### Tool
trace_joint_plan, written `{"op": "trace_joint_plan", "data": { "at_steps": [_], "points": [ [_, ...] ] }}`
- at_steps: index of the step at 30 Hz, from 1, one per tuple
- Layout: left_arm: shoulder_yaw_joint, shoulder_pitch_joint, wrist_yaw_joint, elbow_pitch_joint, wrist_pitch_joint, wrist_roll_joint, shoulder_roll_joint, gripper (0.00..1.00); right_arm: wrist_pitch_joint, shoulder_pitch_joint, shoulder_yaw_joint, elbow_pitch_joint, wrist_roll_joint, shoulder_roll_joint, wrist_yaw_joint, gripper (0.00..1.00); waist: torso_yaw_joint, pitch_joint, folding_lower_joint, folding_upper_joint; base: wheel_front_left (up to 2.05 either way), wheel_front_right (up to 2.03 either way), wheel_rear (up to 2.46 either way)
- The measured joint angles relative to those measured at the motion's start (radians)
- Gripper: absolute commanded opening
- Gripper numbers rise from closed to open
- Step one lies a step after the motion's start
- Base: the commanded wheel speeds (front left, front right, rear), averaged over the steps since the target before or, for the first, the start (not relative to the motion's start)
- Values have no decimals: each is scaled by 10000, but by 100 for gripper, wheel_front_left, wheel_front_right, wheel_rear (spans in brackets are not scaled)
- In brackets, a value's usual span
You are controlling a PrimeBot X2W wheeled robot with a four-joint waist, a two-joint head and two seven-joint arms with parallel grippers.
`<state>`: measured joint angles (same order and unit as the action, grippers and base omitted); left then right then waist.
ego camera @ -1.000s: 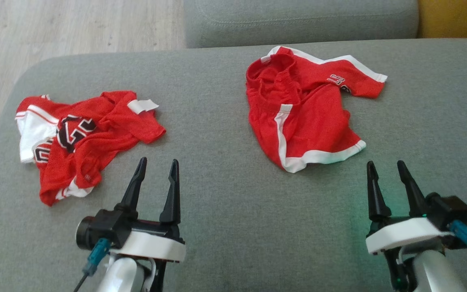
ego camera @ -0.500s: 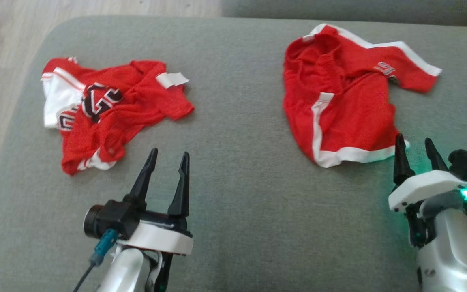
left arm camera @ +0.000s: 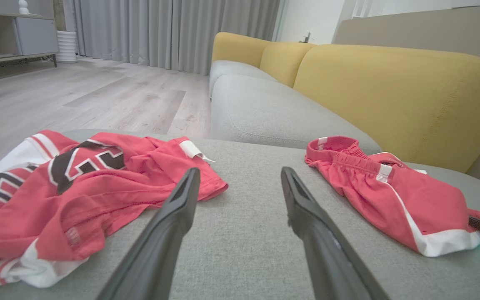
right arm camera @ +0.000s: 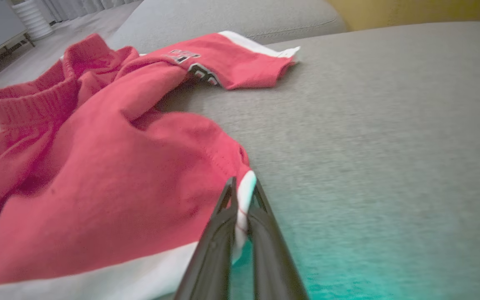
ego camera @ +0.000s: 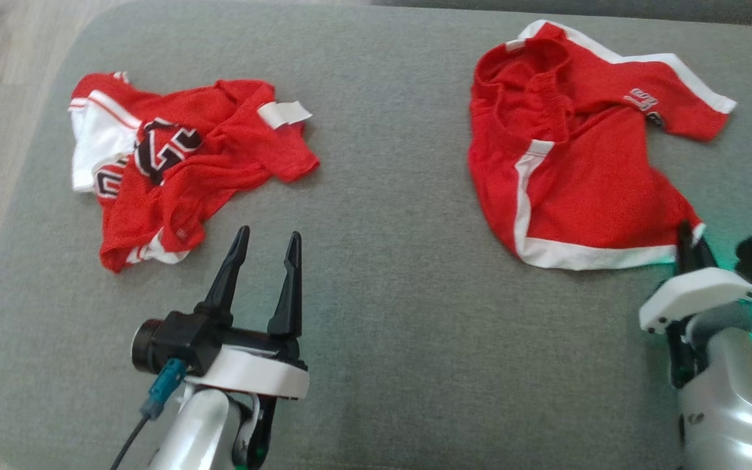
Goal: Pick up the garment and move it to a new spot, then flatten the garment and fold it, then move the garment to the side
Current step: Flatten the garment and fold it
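Right jaws have closed on rumpled red shorts (ego camera: 585, 183) (white hem corner).

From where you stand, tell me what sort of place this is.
Most likely a home living room: a yellow-backed sofa with grey seats, a pale wood floor, and long grey curtains along the far wall.

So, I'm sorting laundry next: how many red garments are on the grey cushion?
2. The jersey lies crumpled at the left; the shorts lie at the right, a hem corner pinched in the right gripper. None seems hidden.
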<state>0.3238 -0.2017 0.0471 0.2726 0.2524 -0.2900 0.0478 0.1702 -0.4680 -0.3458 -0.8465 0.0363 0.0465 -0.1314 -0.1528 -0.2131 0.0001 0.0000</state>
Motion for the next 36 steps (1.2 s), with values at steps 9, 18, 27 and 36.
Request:
{"op": "trace_joint_plan", "data": {
  "at_steps": [9,18,27,36],
  "points": [
    [10,4,0,-61,0,10,-2,100,157,219,-2201,602,1313,-8,0,0,698,406,-1,0,0,0,0],
    [50,36,-31,-113,0,10,-2,100,174,710,-2851,704,1751,-13,0,100,709,701,-2,0,0,0,0],
    [-4,345,-73,-90,0,190,2,100,779,651,1356,1639,-991,-19,0,100,660,1134,-2,0,0,0,0],
    [12,559,-71,-81,0,230,2,100,796,2585,3417,4228,-1881,-13,0,100,661,1303,-2,0,0,0,0]
  ]
}}
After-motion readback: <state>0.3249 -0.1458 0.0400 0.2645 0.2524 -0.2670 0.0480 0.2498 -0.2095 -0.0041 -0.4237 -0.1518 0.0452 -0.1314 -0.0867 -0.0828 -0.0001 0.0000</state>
